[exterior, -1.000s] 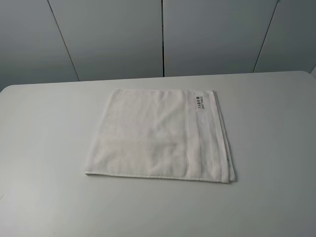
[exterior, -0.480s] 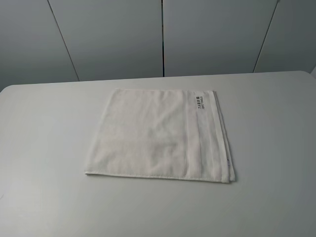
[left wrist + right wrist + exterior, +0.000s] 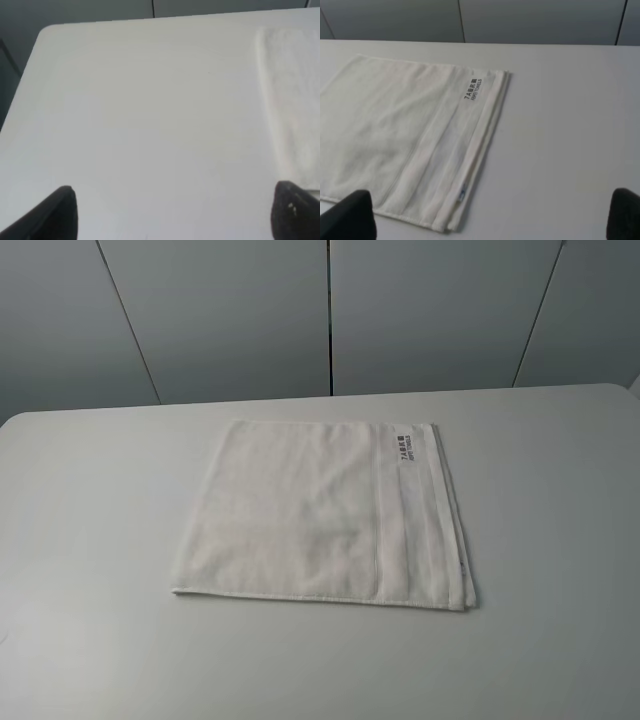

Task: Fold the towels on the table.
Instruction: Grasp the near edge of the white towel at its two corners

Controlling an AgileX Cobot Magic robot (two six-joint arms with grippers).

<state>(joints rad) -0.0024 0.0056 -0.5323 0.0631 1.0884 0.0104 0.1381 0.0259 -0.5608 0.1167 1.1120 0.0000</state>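
Observation:
A white terry towel (image 3: 320, 512) lies flat on the white table (image 3: 90, 540), folded into a rough square with layered edges on its right side. Its woven border band runs along the right part, and a small white label with dark print (image 3: 403, 448) sits near the far right corner. The towel also shows in the right wrist view (image 3: 405, 135) with its label (image 3: 472, 89), and its left edge shows in the left wrist view (image 3: 290, 105). No gripper shows in the exterior view. My left gripper (image 3: 172, 212) and my right gripper (image 3: 490, 215) are both open and empty, off the towel.
Grey wall panels (image 3: 330, 310) stand behind the table's far edge. The table's rounded far left corner (image 3: 47, 30) shows in the left wrist view. Bare tabletop surrounds the towel on all sides.

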